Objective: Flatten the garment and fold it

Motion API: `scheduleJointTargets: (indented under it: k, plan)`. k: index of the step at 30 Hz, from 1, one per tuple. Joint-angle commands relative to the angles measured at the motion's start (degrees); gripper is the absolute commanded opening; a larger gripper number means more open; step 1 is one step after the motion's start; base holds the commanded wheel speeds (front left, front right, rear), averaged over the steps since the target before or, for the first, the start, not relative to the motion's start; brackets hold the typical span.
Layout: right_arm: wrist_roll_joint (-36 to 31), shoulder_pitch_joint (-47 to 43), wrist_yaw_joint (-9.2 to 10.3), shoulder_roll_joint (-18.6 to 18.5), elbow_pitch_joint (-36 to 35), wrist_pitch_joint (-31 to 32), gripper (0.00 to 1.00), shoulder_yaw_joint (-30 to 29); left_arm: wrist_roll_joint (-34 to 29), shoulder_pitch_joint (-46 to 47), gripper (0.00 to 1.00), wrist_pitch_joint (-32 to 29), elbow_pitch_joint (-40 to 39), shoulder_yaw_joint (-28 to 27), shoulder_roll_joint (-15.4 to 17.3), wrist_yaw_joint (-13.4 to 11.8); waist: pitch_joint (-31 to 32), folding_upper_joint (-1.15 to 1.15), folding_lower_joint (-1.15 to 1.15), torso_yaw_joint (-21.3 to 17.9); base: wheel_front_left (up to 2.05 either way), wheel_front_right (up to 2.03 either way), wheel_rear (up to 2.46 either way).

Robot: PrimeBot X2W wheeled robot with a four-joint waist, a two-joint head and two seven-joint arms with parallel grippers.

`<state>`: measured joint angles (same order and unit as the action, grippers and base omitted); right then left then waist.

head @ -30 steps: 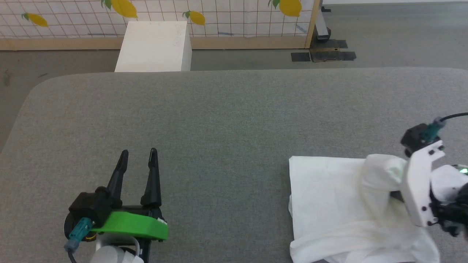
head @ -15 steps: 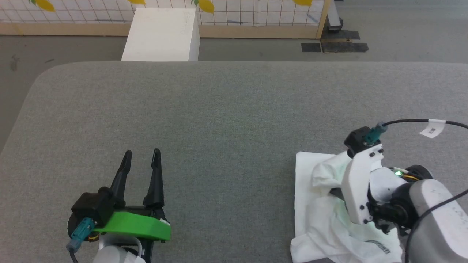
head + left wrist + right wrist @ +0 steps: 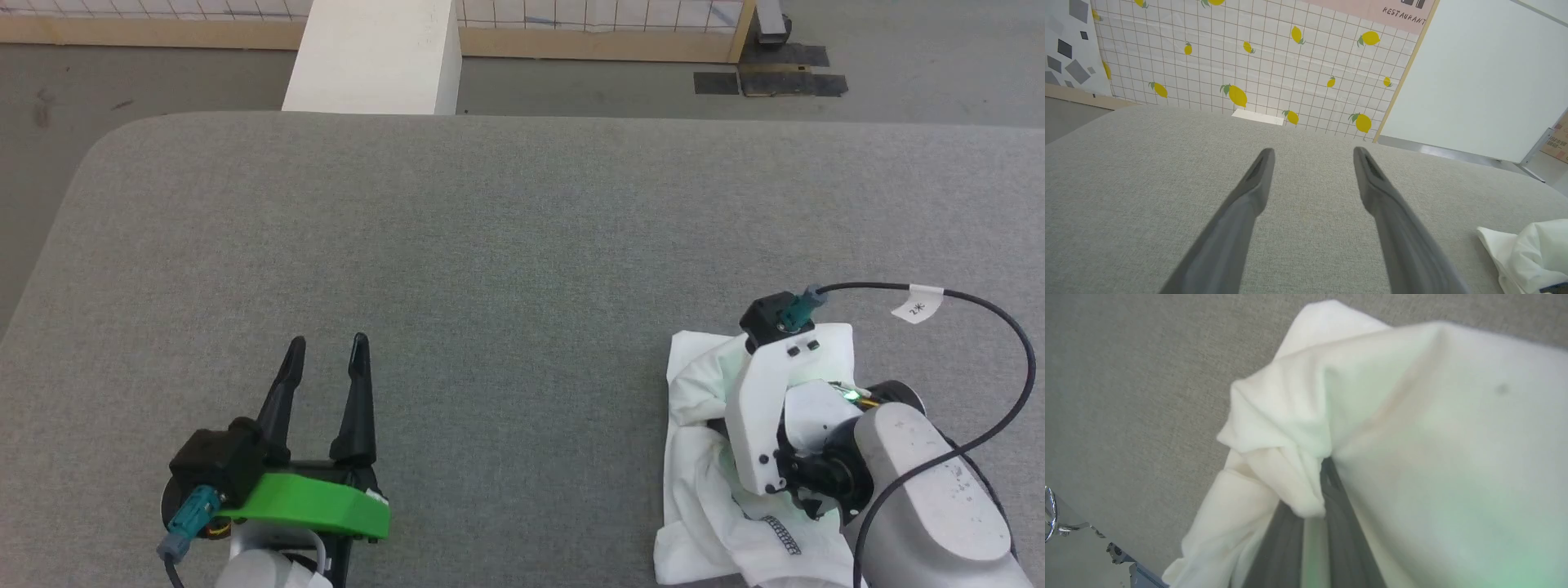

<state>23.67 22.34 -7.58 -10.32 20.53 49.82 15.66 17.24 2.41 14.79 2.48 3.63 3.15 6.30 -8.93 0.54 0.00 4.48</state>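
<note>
The right claw (image 3: 1324,473) is clamping shut on a bunched fold of the garment (image 3: 694,392). Its dark fingers (image 3: 1286,543) are running up into cloth that is draping over their tips. The garment is lying crumpled in a heap on the grey surface (image 3: 490,245), under and beside this claw. It is white and soft, with a strip of zigzag stitching (image 3: 780,535) showing. The left claw (image 3: 327,341) is spread wide over the surface, with the garment well apart to its right. A white box (image 3: 375,57) is standing beyond the surface's far edge, ahead of the left claw.
</note>
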Motion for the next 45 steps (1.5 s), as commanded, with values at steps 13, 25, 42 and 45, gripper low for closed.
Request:
scheduleJointTargets:
  k: [13, 25, 42, 45]
  plan:
    - [7.11, -0.24, 0.09, -2.59, -8.21, -1.15, 1.0, 6.14, 0.36, -0.85, 1.0, 0.21, 2.06, -0.61, -0.02, 0.14, 4.79, -0.53, 0.0, -2.66, 0.0, 0.0, 0.0]
    - [3.76, -7.73, 0.09, -5.67, -19.75, -3.63, 1.0, -10.74, 0.0, -2.43, 1.0, 0.21, 1.52, -0.48, 0.01, 0.38, 6.64, -0.53, 0.0, -6.16, 0.0, 0.0, 0.0]
    - [-11.56, -12.79, 0.09, 3.27, -14.47, -3.97, 1.0, -19.27, 0.04, -0.08, 1.0, 0.21, 1.44, 0.86, -0.16, 0.2, 1.39, -0.53, 0.0, -5.25, 0.0, 0.0, 0.0]
    - [-12.2, -11.92, 0.09, 3.7, -12.14, -4.45, 1.0, -18.29, 0.11, 0.41, 1.0, 0.21, 1.39, 1.1, -0.18, 0.05, 0.3, -0.53, 0.0, -4.67, 0.0, 0.0, 0.0]
